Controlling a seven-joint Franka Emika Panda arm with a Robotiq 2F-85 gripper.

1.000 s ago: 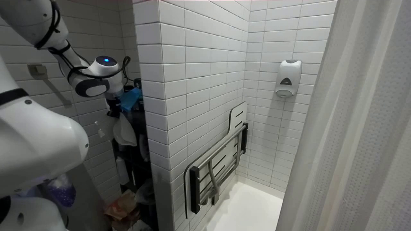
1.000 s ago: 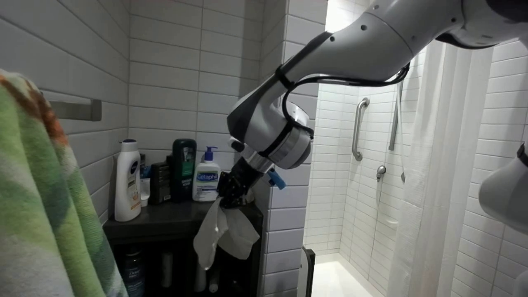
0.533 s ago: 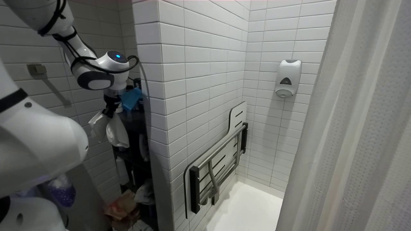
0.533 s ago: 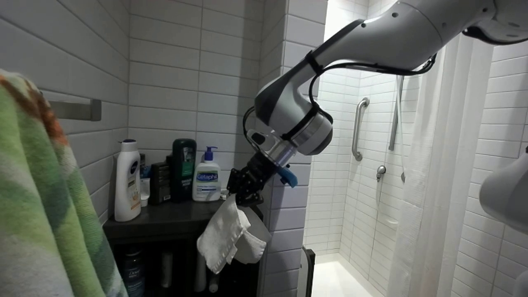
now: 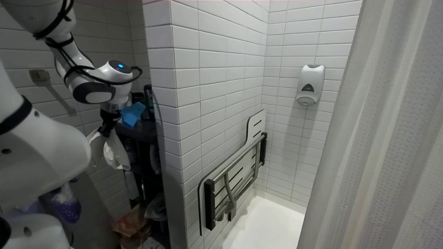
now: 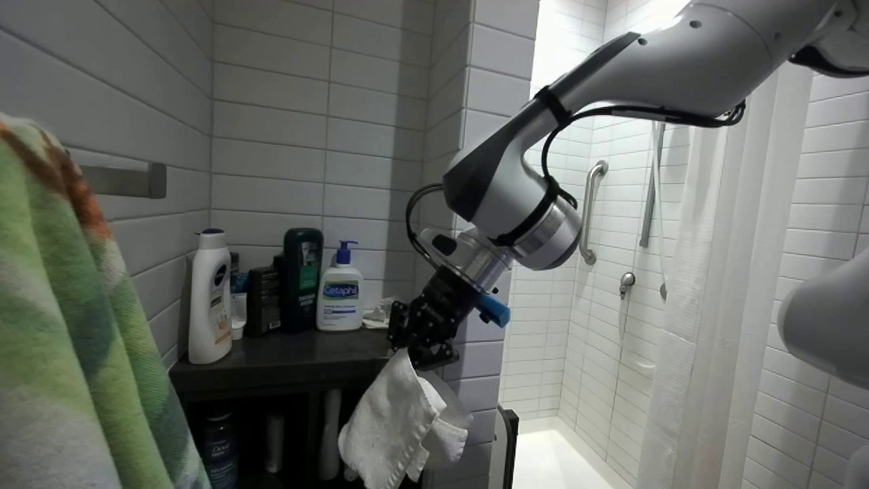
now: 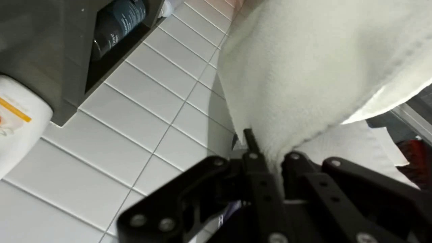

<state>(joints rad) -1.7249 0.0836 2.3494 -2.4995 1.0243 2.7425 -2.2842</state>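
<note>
The hand (image 7: 270, 153) is clenched on a white cloth (image 6: 388, 421), its top end pinched between 2 black fingers (image 7: 252, 162). Below them the cloth hangs in loose folds, seen in an exterior view before the right end of a dark shelf (image 6: 292, 353). The arm (image 6: 502, 197) comes in there from the upper right, with a blue piece (image 6: 493, 311) sticking out just above the hand.

Along the shelf's top, from the left, I see a white bottle (image 6: 212, 299), a small white tube (image 6: 238, 315), a dark container (image 6: 263, 302), a dark green bottle (image 6: 303, 282) and a white pump bottle (image 6: 341, 299) with a blue top, all upright. A crumpled white scrap (image 6: 379, 315) lies just right of the pump bottle, near the hand. A green and orange towel (image 6: 75, 305) hangs at the near left, with a metal bar (image 6: 125, 178) on the tiled wall (image 6: 163, 88) beside it.

In an exterior view a seat (image 5: 233, 173) is folded up against the shower's left wall (image 5: 214, 86), a soap dispenser (image 5: 310, 84) is fixed to the far wall (image 5: 283, 124), and a pale curtain (image 5: 373, 138) hangs at the near right.
</note>
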